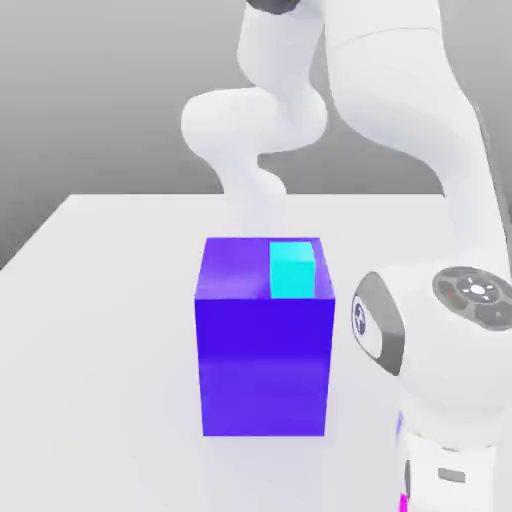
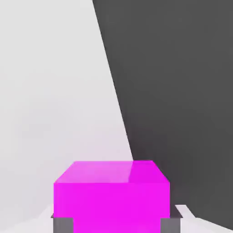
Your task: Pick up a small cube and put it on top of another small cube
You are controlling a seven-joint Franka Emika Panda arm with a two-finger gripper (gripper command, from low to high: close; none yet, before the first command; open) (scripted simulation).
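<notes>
White tabletop point(image 1: 120, 330), bearing a big blue block point(image 1: 264, 365); cyan cube point(image 1: 292, 270) on top, probably your stacking target. Magenta cube point(image 2: 111, 200): between your gripper's point(image 2: 116, 225) fingers, closed to its width, seemingly gripped for lifting.

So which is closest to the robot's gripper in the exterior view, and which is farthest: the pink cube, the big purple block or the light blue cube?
1. Pink cube: at the gripper, low on the exterior view's right.
2. Purple block: mid-table.
3. Light blue cube: on the block's top.
</notes>
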